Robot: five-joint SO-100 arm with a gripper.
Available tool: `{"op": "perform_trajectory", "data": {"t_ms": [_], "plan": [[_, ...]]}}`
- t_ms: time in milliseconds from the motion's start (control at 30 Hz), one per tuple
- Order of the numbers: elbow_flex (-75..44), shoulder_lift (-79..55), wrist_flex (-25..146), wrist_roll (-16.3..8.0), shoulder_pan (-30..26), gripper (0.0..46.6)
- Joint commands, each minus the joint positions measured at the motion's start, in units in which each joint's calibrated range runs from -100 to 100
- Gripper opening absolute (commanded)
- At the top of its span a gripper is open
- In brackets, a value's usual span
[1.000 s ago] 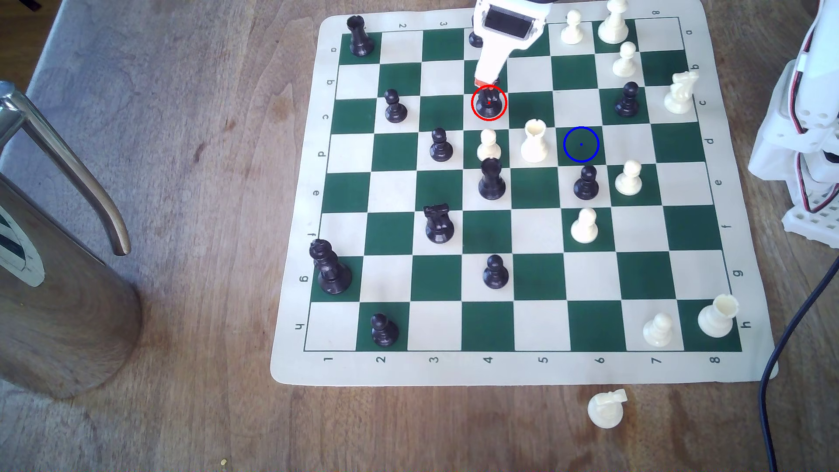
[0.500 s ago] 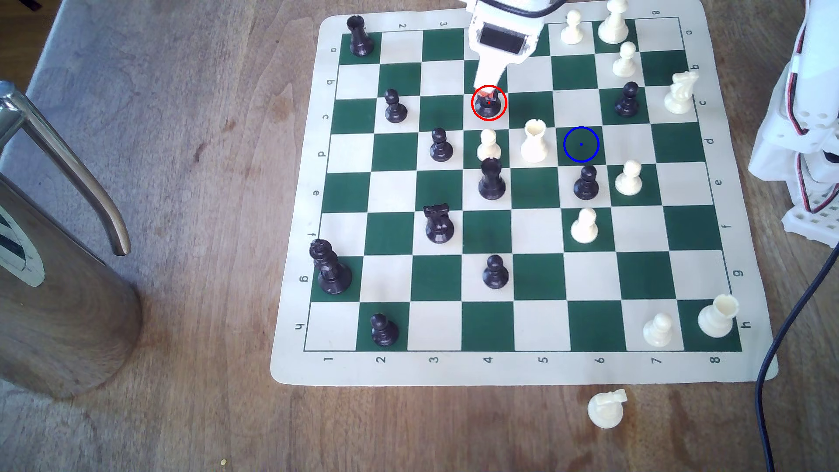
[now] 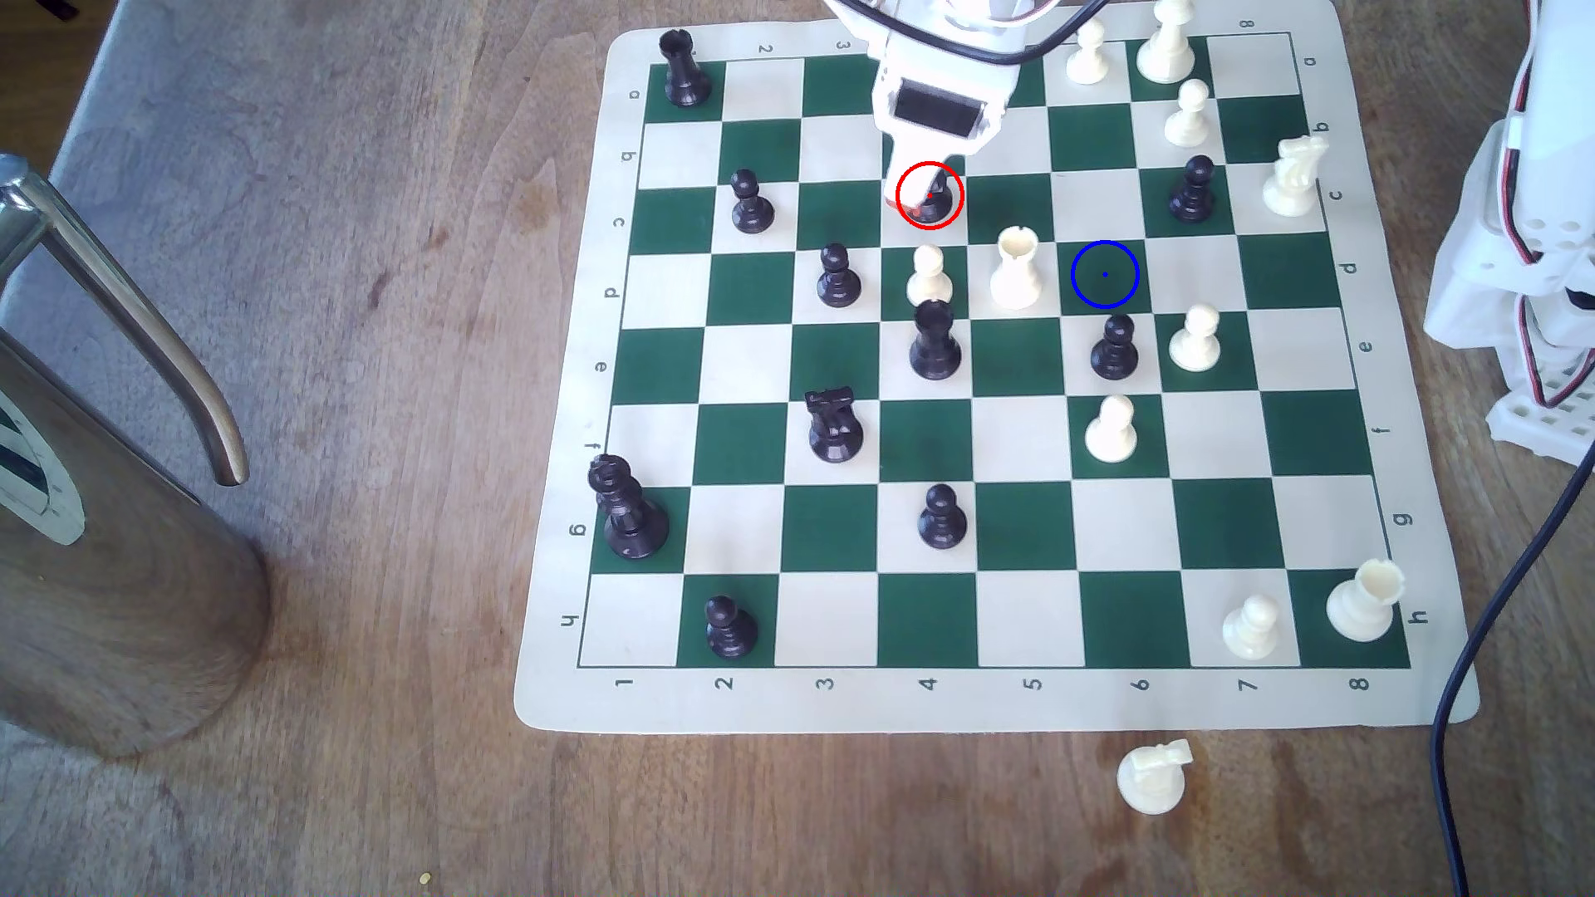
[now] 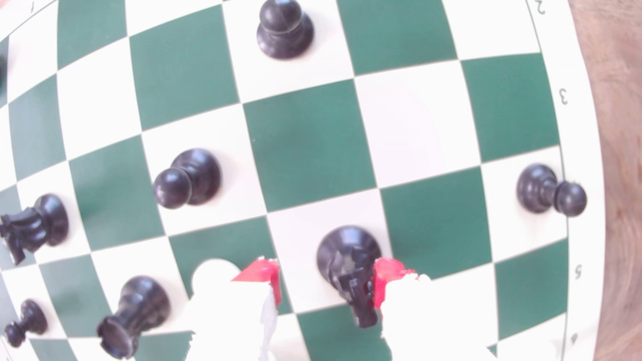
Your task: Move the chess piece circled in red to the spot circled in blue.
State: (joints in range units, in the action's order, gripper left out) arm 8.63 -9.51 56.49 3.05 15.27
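**Claw astride the knight, jaws apart**

The white arm reached in over the board's (image 3: pixel 1424 681) far edge in the exterior view and pitched steeply down, its claw (image 3: pixel 922 197) dropped into the red circle on the cream square in column 4, row c. In the wrist view the claw (image 4: pixel 324 281) stood released: two red-tipped fingers (image 4: pixel 264 274) were spread, one on each side of the knight (image 4: pixel 349 263). The finger nearer the board's numbered edge lay against or just beside the horse head; whether it touched could not be told. The other finger stood clearly apart from the piece, with cream square showing between them.

The knight (image 3: pixel 936 203) stood upright on its round base on the red-circled square, its upper part covered by the claw in the exterior view. The spot (image 3: pixel 1105 274), a green square ringed in blue, lay two columns toward the exterior view's right and one row nearer, just beside a white rook (image 3: pixel 1016 267), and was bare.
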Motion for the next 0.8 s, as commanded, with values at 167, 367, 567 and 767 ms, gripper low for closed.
{"op": "perform_trajectory", "data": {"t_ms": [167, 367, 567, 767], "plan": [[0.25, 0.60, -0.72, 0.10, 0.73, 11.8], [0.34, 0.85, 0.26, -0.10, 0.26, 0.3], [0.71, 0.85, 0.26, -0.29, 0.10, 0.3], [0.44, 2.29, 0.26, -0.54, 0.57, 0.4]]}}
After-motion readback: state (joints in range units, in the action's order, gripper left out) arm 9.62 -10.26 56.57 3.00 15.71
